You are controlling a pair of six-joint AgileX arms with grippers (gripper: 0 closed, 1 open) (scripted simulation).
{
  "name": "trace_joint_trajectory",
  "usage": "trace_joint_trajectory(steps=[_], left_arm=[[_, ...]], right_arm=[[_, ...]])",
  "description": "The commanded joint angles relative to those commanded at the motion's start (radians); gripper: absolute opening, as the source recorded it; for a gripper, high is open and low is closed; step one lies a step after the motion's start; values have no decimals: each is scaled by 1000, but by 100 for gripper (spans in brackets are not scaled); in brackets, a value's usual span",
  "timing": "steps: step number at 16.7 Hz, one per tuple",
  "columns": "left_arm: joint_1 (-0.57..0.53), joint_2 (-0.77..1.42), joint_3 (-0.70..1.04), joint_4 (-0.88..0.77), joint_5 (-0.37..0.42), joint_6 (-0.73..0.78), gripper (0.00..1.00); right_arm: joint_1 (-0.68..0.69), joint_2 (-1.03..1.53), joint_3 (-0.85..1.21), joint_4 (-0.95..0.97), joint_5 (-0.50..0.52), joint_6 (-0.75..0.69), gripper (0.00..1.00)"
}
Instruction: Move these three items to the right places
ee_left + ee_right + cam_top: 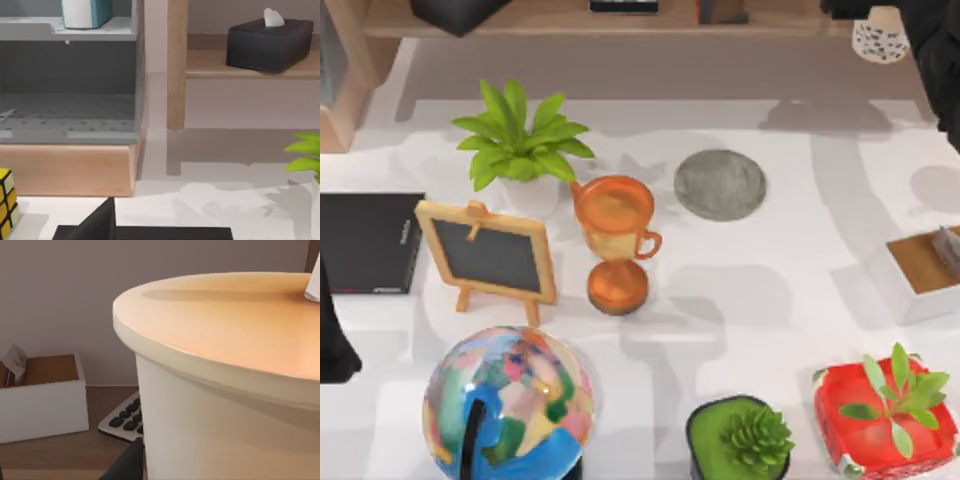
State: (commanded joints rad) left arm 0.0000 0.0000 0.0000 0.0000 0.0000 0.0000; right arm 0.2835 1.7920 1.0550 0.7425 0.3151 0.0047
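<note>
Bubble-tea cup (225, 375) sits very close to the right wrist camera: tan lid on top, pale wall below, base of the white straw (314, 287) at the lid's far edge. In the top view its pearl-speckled bottom (880, 38) shows at the top right, above the back shelf, right beside the dark right arm (938, 50). A dark fingertip (125, 465) of the right gripper is just beside the cup wall; can't tell whether the fingers are clamped on the cup or released. Grey coaster disc (720, 184) lies flat on the white table (770, 290), right of centre toward the back, nothing on it, well apart from the cup. Orange trophy cup (616, 240) stands just left of the coaster. Black book (365, 242) lies flat at the table's left edge, next to the small chalkboard (488, 253). Light-blue book (86, 12) stands on a grey shelf in the left wrist view, near a black tissue box (269, 42) on the wooden shelf. Left arm (335, 330) is at the far left edge by the black book; one dark finger (97, 225) shows over the book, finger spread can't be told.
</note>
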Motion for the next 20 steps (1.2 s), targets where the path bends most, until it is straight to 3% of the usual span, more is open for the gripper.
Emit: trace_joint_trajectory(steps=[6,13,20], left_arm=[[0,0,0,0,0,0,100],[0,0,0,0,0,0,100],[0,0,0,0,0,0,100]], right_arm=[[56,20,5,44,30,4,0],[275,209,5,230,218,0,0],[343,399,40,358,350,-5,0]])
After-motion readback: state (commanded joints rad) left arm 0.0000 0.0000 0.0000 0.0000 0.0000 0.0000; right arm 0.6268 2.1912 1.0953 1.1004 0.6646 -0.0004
